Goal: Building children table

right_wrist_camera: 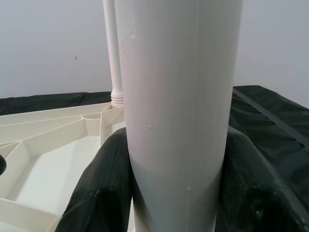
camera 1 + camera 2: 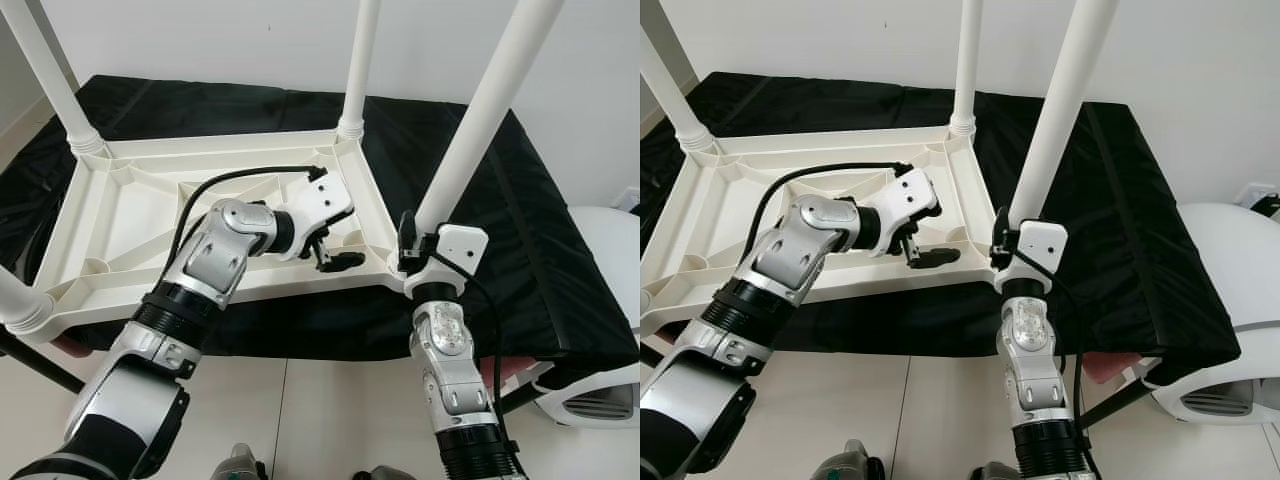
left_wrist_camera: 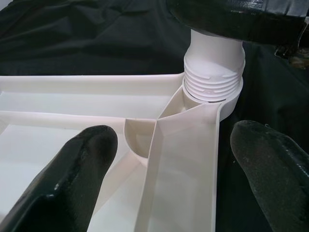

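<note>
A: What sits lowest in the head views?

B: Two silver arms rise from the bottom edge. The right end effector (image 2: 408,243), lower right of centre, is clamped around the base of a white table leg (image 2: 480,115); in the right wrist view both black fingers (image 1: 99,193) press against the sides of that leg (image 1: 178,111).

A: And the left one?

B: The left end effector (image 2: 335,258) is at mid-frame, reaching toward the near right corner of the upturned white tabletop (image 2: 130,215). Its fingers are spread wide and hold nothing. In the left wrist view one finger (image 3: 72,179) lies over the inside of the tray-like underside and the other outside, with a rib of the frame between them, and the threaded end of the leg (image 3: 213,79) sits in the corner socket just ahead.

A: Where is the tabletop lying?

B: Upside down on a surface covered with a black cloth (image 2: 540,230), ribs facing up, across the left and centre of the frame.

A: Further back?

B: Two more legs stand in its far corners: one at upper left (image 2: 50,75), one at top centre (image 2: 358,65). Another leg end (image 2: 18,305) shows at the left edge. Behind is a pale wall (image 2: 250,40), and a white rounded appliance (image 2: 605,330) is at lower right.
</note>
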`<state>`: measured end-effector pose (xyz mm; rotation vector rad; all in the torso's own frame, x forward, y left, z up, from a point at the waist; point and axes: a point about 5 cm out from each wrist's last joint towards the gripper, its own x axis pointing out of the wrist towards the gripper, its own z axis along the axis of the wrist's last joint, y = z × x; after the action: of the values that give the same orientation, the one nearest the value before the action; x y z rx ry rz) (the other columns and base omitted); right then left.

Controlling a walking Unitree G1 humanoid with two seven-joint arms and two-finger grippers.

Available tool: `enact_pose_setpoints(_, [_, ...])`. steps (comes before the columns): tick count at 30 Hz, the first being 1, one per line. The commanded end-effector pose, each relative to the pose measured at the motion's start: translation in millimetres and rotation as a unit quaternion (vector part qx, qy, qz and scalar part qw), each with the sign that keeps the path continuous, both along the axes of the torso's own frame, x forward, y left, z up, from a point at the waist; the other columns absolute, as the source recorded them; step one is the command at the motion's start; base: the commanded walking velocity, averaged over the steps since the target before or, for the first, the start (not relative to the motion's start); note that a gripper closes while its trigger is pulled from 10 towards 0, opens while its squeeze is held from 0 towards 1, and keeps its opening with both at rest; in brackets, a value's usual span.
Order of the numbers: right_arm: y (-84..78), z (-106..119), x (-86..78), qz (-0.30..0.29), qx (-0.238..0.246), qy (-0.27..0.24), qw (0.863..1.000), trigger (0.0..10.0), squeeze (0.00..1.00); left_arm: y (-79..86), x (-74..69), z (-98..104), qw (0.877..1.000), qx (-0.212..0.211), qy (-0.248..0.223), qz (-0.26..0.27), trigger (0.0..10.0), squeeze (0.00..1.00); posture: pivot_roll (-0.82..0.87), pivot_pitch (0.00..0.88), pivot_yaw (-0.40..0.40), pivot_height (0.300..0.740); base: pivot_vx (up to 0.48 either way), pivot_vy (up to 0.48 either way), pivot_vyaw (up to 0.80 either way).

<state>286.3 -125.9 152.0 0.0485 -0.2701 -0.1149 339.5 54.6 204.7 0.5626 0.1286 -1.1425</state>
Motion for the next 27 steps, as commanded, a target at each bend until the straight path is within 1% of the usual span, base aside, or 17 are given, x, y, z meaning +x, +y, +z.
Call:
enact_pose_setpoints(1, [-2.1, -32, -4.7, -0.018, 0.011, 0.080, 0.997, 10.0, 0.00, -1.4, -0.8, -2, 1.000, -0.001, 0.003, -0.001, 10.0, 0.73, 0.02, 0.062, -0.001, 0.740, 0.000, 0.000, 0.00])
enact_pose_setpoints(21, [-2.1, -32, -4.7, -0.018, 0.011, 0.080, 0.997, 10.0, 0.00, -1.4, -0.8, -2, 1.000, -0.001, 0.003, -0.001, 10.0, 0.73, 0.02, 0.062, -0.001, 0.740, 0.000, 0.000, 0.00])
enact_pose_setpoints(22, [-1.9, -32, -4.7, -0.018, 0.011, 0.080, 0.997, 10.0, 0.00, -1.4, -0.8, -2, 1.000, -0.002, 0.003, -0.001, 10.0, 0.73, 0.02, 0.000, 0.000, 0.740, 0.000, 0.000, 0.00])
enact_pose_setpoints(23, [-3.2, -30, -2.6, -0.014, 0.011, 0.073, 0.997, 10.0, 0.00, 0.7, 1.9, -1, 1.000, -0.003, -0.001, 0.009, 10.0, 0.00, 0.01, 0.000, 0.000, 0.740, 0.000, 0.000, 0.00])
enact_pose_setpoints(27, [-5.6, -26, 0.7, -0.007, 0.010, 0.063, 0.998, 10.0, 0.00, 8.8, 14.1, 4, 0.998, -0.015, -0.008, 0.065, 10.0, 0.00, 0.02, 0.000, 0.000, 0.740, 0.000, 0.000, 0.00])
